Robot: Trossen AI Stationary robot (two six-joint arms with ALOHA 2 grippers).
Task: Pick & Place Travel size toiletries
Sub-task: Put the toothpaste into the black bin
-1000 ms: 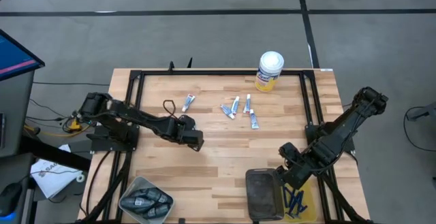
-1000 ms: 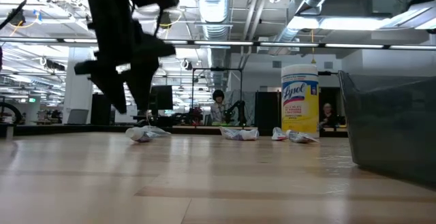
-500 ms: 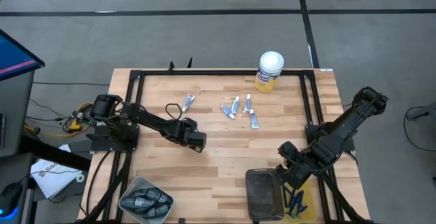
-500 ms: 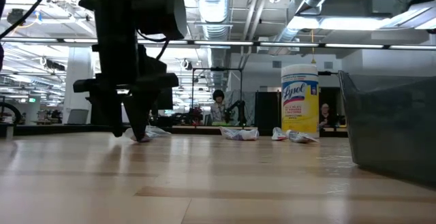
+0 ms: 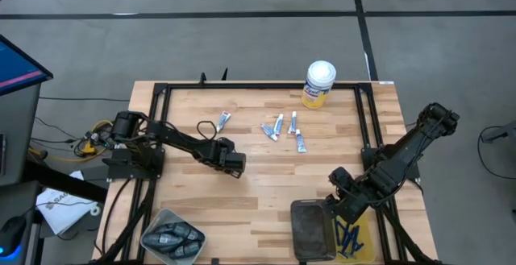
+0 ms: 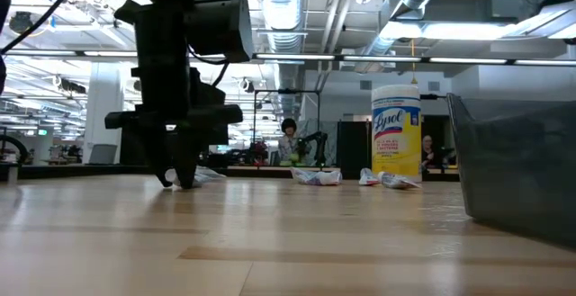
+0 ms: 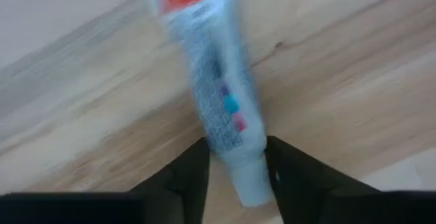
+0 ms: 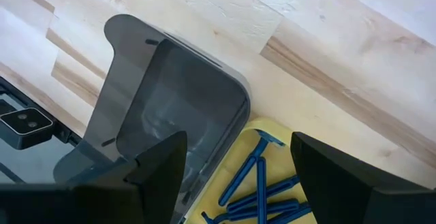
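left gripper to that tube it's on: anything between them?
Nothing visible. The left gripper is down at the table with the white tube lying between its fingers, the tube's end at the fingertips. Only bare wood around it; the other tubes lie apart.

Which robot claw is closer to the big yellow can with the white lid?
The left claw is a little nearer, down on a small white tube across the table from the can. The right claw waits at the near edge by the grey bin.
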